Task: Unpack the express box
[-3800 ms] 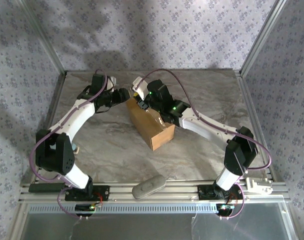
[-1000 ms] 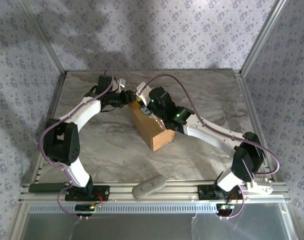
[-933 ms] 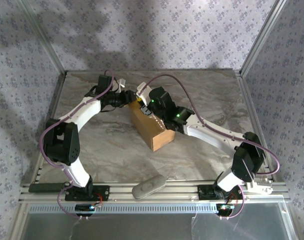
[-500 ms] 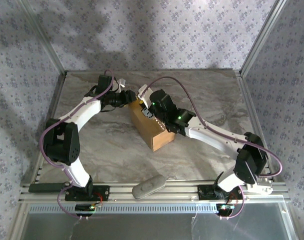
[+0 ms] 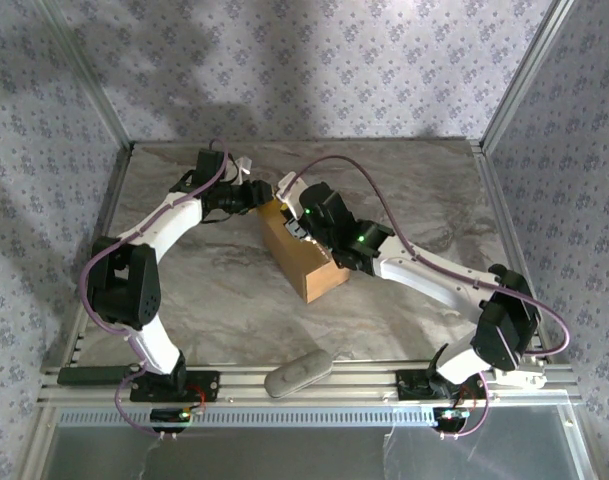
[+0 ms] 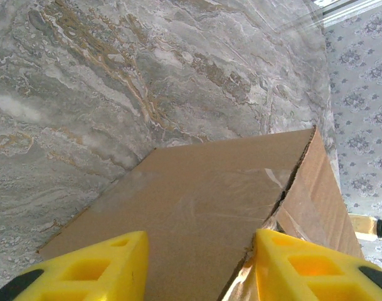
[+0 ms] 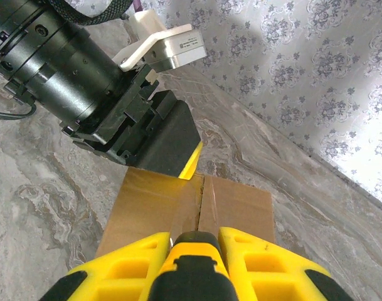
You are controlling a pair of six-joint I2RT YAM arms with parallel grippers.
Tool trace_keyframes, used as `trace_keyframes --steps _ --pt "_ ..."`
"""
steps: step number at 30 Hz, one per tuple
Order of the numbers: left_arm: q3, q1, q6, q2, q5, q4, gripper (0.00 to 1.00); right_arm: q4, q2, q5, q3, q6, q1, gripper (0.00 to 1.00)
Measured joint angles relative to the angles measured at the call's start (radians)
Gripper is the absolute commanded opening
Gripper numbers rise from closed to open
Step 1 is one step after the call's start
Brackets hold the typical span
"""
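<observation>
The express box (image 5: 306, 262) is a brown carton lying aslant mid-table, with its flaps down and a clear-tape seam (image 7: 200, 204) along the top. My left gripper (image 5: 257, 196) is open at the box's far end. It straddles one top flap (image 6: 197, 207), and one yellow finger (image 6: 307, 263) rests by the torn seam edge. My right gripper (image 5: 296, 216) hovers over the box top. In the right wrist view, the right gripper (image 7: 194, 239) is shut on a yellow-and-black cutter (image 7: 192, 269) that points along the seam toward the left gripper (image 7: 147, 135).
A grey oblong pouch (image 5: 297, 372) lies on the front rail. A white part (image 5: 519, 372) sits by the right arm's base. A clear bottle with a black cap (image 6: 367, 227) stands beyond the box. Patterned walls and metal posts close in the marble table (image 5: 414, 190).
The right arm has slid a little along the box top toward the near right with the cutter. The left gripper moved in to the box's far end earlier and has held there for the last second.
</observation>
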Motion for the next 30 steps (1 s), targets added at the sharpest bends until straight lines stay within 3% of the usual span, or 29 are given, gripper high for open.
trace_keyframes --steps 30 --pt "0.01 0.0 -0.008 0.007 0.001 -0.008 0.41 -0.038 -0.057 0.021 -0.036 0.107 0.009 0.0"
